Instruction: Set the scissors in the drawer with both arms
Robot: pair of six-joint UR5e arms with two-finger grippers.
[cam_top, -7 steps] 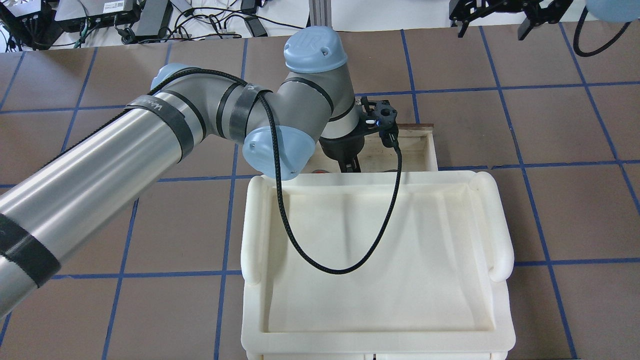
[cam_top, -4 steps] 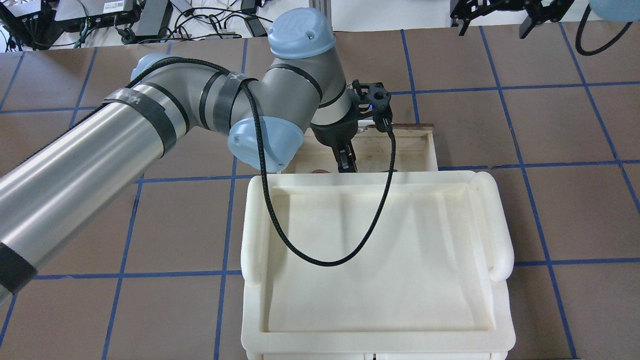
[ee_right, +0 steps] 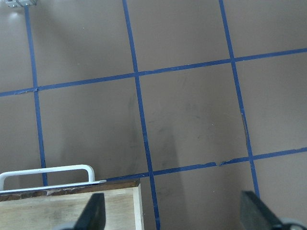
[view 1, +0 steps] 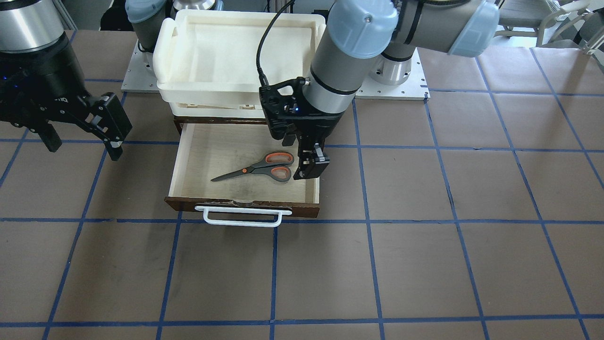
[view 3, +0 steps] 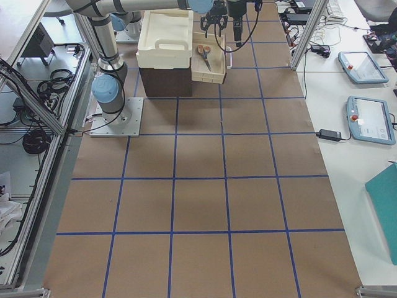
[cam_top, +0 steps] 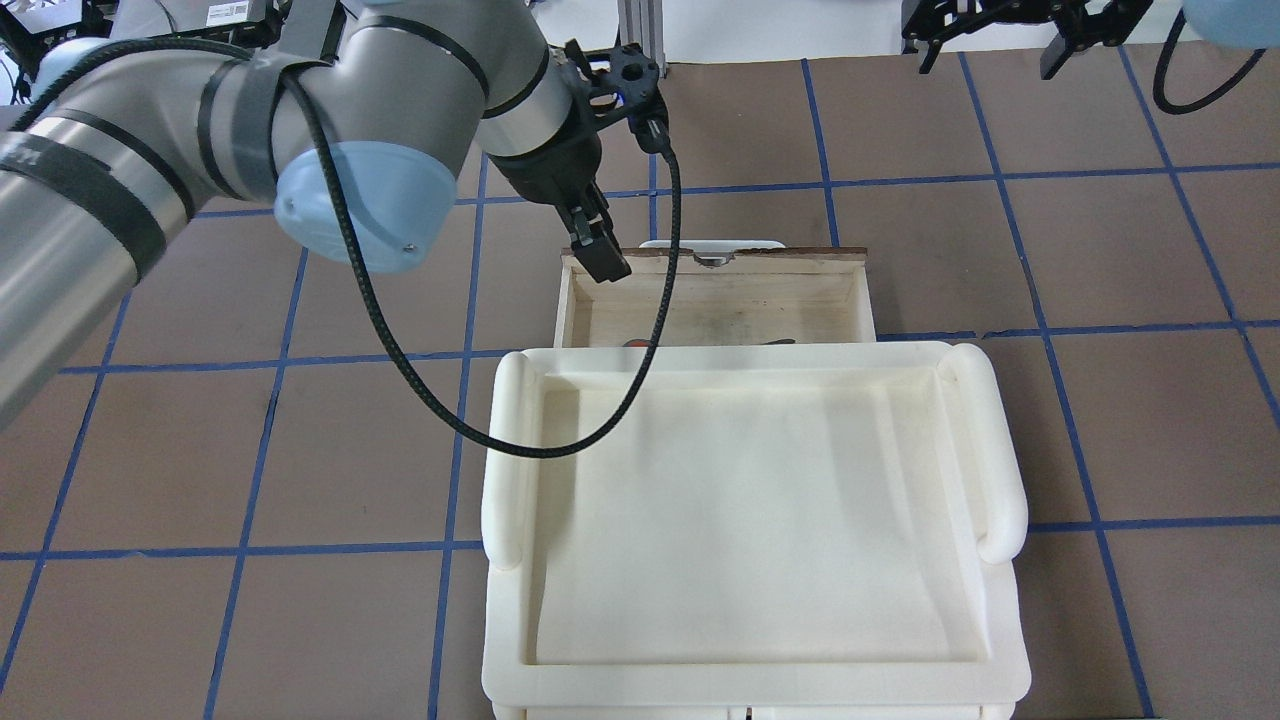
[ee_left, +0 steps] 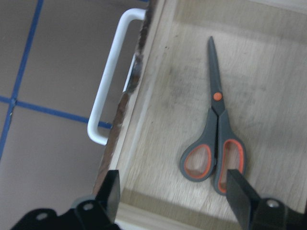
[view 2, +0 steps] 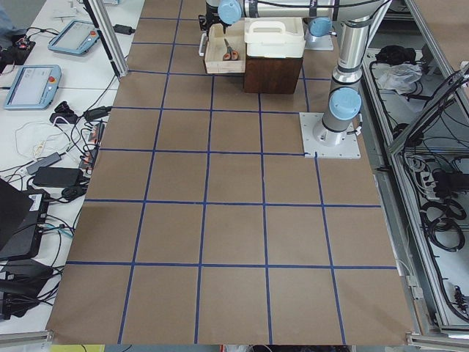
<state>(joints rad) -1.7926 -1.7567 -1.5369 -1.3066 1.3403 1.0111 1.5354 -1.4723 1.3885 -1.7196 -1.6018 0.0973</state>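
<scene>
Inside the pulled-out drawer (view 1: 203,151), the scissors (view 1: 257,169) lie flat on the pale plywood floor. Their blades are closed. The tips point toward the robot's right and the grey-and-orange loops toward its left. Nothing grips them.

The left tool (view 1: 310,165) hangs over the drawer's wall on the robot's left, just beside the loops. In the left wrist view its two fingers (ee_left: 111,190) stand spread apart with nothing between them, and the scissors show on the wood below. From overhead its tip sits above the drawer's front corner on that side.

The right tool (view 1: 80,140) is held above the brown surface (view 1: 424,245), off to the drawer's other side and apart from it. Its fingers are also spread wide and empty. Its wrist view shows only the blue-lined surface, plus a corner of the drawer and the end of the white handle (view 1: 241,221).

That handle is fixed to the dark-brown front, which faces away from the robot. A cream tray (view 1: 165,52) sits on top of the cabinet behind the drawer, and from overhead it hides most of the scissors.
</scene>
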